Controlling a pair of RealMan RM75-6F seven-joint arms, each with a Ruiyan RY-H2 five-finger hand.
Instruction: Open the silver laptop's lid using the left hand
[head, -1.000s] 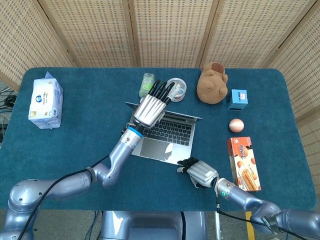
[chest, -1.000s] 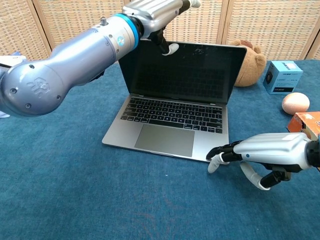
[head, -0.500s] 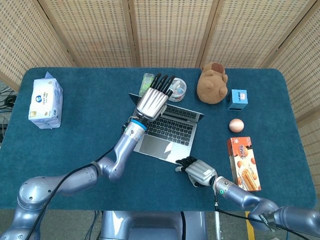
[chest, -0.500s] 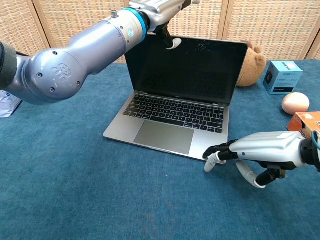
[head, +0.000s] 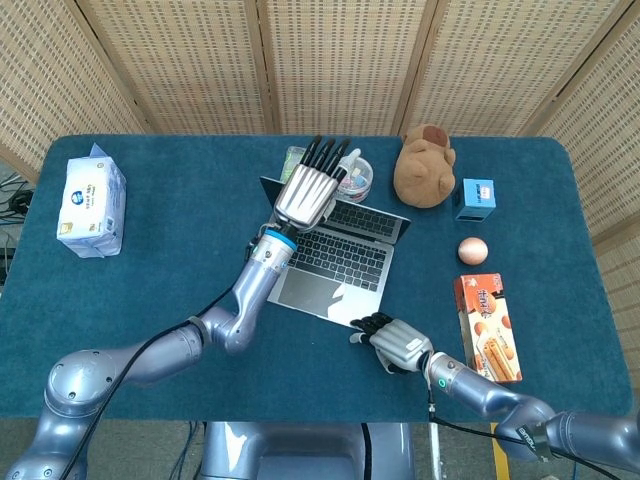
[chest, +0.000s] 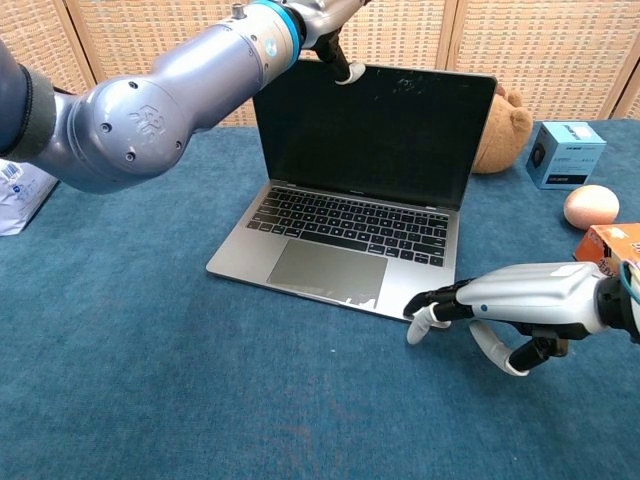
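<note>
The silver laptop (head: 335, 262) stands open in the middle of the blue table, its dark screen (chest: 375, 130) a little past upright and its keyboard (chest: 350, 225) showing. My left hand (head: 308, 190) lies flat over the lid's top left corner, fingers stretched out beyond it. In the chest view that left hand (chest: 322, 22) is cut off by the top edge, and only its thumb tip touches the upper edge of the screen. My right hand (head: 396, 343) rests low on the table; its fingertips (chest: 420, 318) touch the laptop's front right corner and it holds nothing.
A green bottle (head: 293, 160) and a round clear container (head: 357, 178) sit just behind the lid. To the right are a brown plush toy (head: 425, 165), a blue box (head: 476, 197), a pinkish ball (head: 473, 250) and a biscuit box (head: 487, 328). A tissue pack (head: 92, 205) lies far left.
The lid has swung further back, from leaning forward to a little past upright. My left hand moved away with its top edge. The right hand stayed at the front corner.
</note>
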